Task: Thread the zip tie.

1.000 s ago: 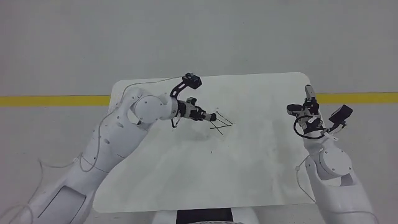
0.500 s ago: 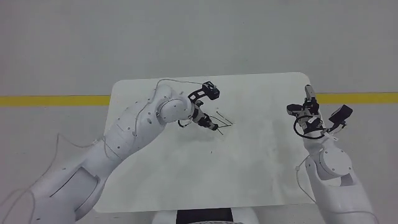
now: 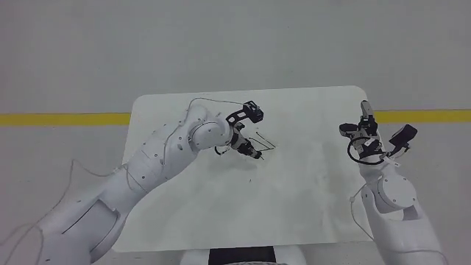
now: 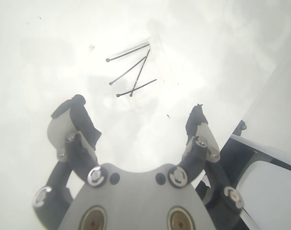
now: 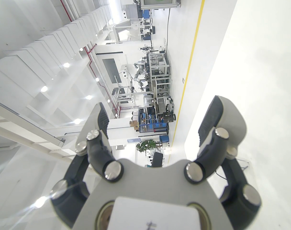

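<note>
Four black zip ties lie flat in a loose fan on the white surface, a little right of centre in the top view. Each is a thin strip with a small square head at one end. They look very light, bendy and springy, and likely slick, so a pinch on the flat strip could slide off or flick the tie away. The head, or the strip just beside it, is the thickest part and probably the best place to take hold. Two ties cross near their heads; lifting one would likely drag the other. The outermost tie lies apart from the crossed pair and looks the easiest pick.

The left tool hangs just beside the heads of the ties, its fingers spread wide and holding nothing. A few dark specks dot the surface near the ties, and a faint clear rectangular outline shows around their tips; what it is cannot be told. Nothing solid blocks the way in.

The right tool sits at the right edge of the surface, well apart, spread and empty, facing the hall beyond.
</note>
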Motion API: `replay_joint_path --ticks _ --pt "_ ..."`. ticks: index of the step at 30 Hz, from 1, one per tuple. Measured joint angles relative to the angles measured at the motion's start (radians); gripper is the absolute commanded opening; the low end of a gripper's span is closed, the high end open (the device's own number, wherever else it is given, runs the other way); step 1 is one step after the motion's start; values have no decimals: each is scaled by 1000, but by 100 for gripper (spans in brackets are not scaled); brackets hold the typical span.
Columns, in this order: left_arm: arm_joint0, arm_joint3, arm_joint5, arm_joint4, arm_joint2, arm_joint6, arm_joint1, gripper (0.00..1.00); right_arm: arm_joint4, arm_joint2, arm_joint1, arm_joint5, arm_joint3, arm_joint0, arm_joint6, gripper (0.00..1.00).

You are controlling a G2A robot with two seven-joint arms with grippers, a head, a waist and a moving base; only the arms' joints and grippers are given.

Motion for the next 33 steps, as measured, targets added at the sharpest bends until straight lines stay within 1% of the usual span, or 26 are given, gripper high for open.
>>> replay_joint_path --ticks 3,5,8,16,19,22,24,33 --pt "-17 25 -4 -1 31 5 -17 100 0 0 0 0 0 0 0 100" --pt "-32 47 7 9 52 12 -29 100 0 0 0 0 0 0 0 100" --pt "-43 65 10 13 68 26 -40 100 0 0 0 0 0 0 0 100" --pt "-43 65 8 13 69 27 -40 100 0 0 0 0 0 0 0 100" --pt "-46 51 5 77 89 32 -39 100 0 0 0 0 0 0 0 100" --pt "-55 31 28 161 109 27 -42 100 0 0 0 0 0 0 0 100" --pt "-56 20 32 197 119 30 -43 100 0 0 0 0 0 0 0 100" --pt "-56 20 31 198 119 31 -43 100 0 0 0 0 0 0 0 100"
